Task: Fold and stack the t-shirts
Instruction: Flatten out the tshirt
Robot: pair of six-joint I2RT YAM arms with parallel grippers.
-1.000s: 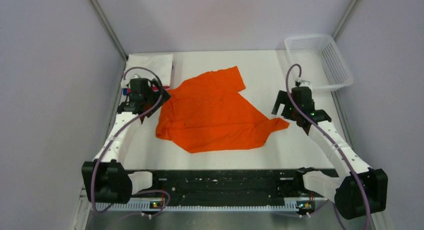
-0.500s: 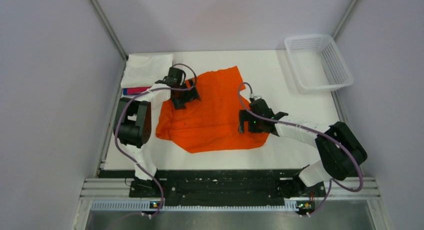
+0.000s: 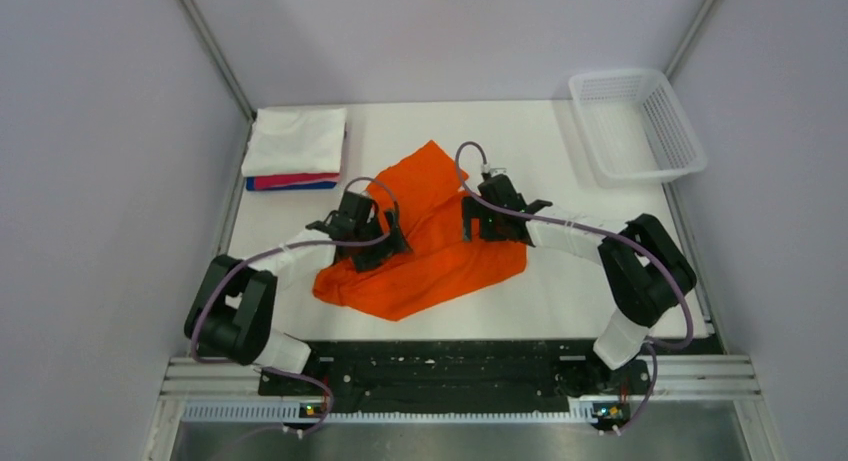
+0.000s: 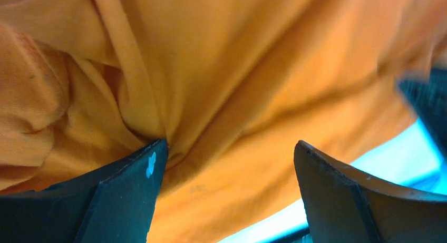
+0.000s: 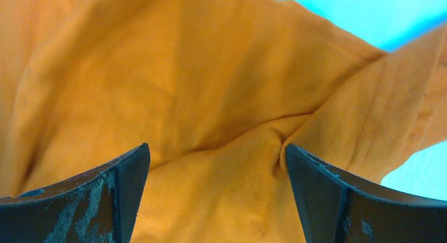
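The bright orange t-shirt (image 3: 432,243) lies bunched and partly doubled over in the middle of the white table. My left gripper (image 3: 372,239) rests on its left part, jaws wide open, with orange cloth (image 4: 248,95) spread between the fingers (image 4: 132,195). My right gripper (image 3: 484,219) rests on its upper right part, also wide open, over wrinkled orange cloth (image 5: 211,95). Neither is pinching cloth. A stack of folded shirts stands at the far left corner, with a white one (image 3: 296,141) on top and pink-red and blue edges (image 3: 290,182) below.
A white plastic mesh basket (image 3: 640,131) sits at the far right corner, partly over the table's edge. Grey walls and metal posts close in both sides. The arms' black base rail (image 3: 440,366) runs along the near edge.
Both arms have swung in over the shirt. The shirt, spread wide before, is now pulled in and bunched narrower, its right flap and tail drawn leftward. The left gripper moved nearer, the right leftward.
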